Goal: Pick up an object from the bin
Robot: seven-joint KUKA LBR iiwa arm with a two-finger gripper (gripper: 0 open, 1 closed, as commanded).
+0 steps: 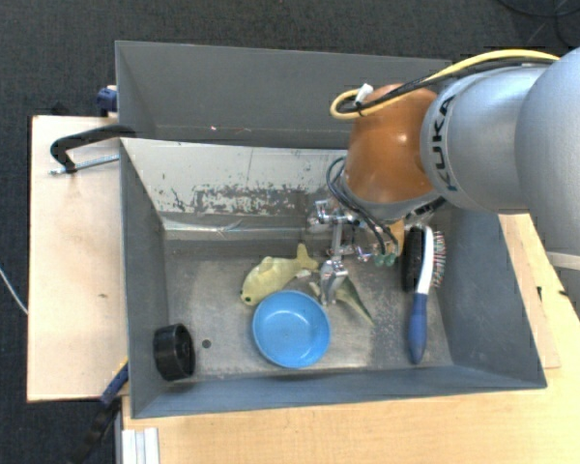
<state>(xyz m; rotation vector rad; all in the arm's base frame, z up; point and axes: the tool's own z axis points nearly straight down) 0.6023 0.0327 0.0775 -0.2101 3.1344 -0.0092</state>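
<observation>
Yellow toy lies mid-bin, just left of hand; blue bowl just below both. Hand low near floor, thin green thing beside it. How far open: cannot tell; nothing seen held. Likely risks: closing on gap between things; catching bowl rim, tipping it; toy slipping out; wrist knocking brush.

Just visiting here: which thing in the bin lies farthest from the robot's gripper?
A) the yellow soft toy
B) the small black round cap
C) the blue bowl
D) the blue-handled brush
B: the black round cap sits alone in the lower-left corner of the bin, while the gripper is mid-bin beside the yellow toy, just above the blue bowl, with the brush to its right.
</observation>
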